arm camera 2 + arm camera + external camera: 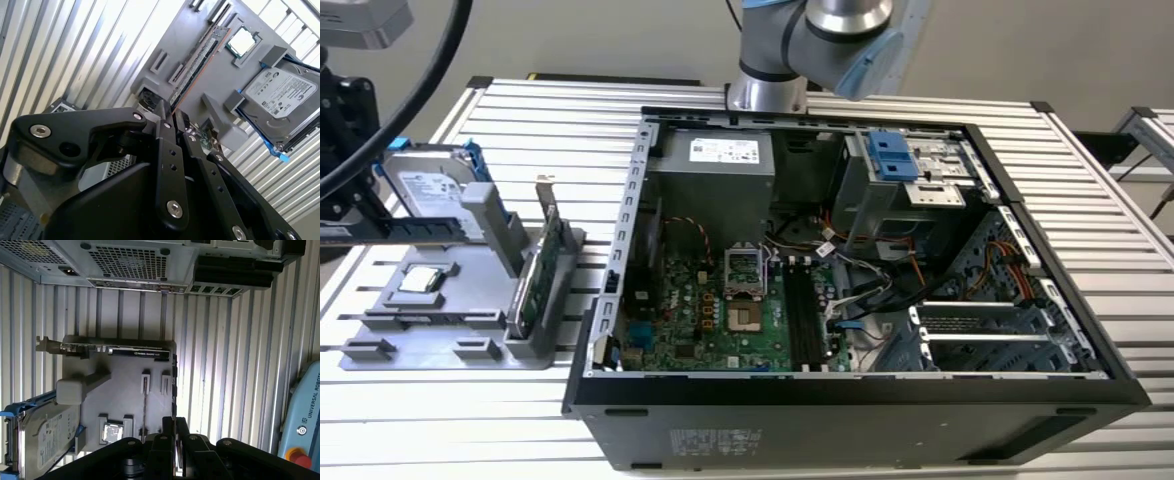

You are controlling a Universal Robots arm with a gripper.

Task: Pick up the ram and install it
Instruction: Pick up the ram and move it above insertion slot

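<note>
Ram [197,65]: thin flat dark stick, copper-toned edge, held above matte grey holder [440,320] on ribbed metal tabletop [560,110], beside open case [854,440] at the exterior view's left | second wrist view: broad face; first wrist view: edge-on sliver [145,405] | tool [171,114]: black fingers closed on the ram

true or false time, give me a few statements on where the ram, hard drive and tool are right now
1. The ram lies in the gray holder. False: it is held above the holder.
2. The tool is holding the ram. True.
3. The hard drive sits inside the computer case. False: it rests on the holder, outside the case.
4. A processor chip lies on the holder. True.
</note>
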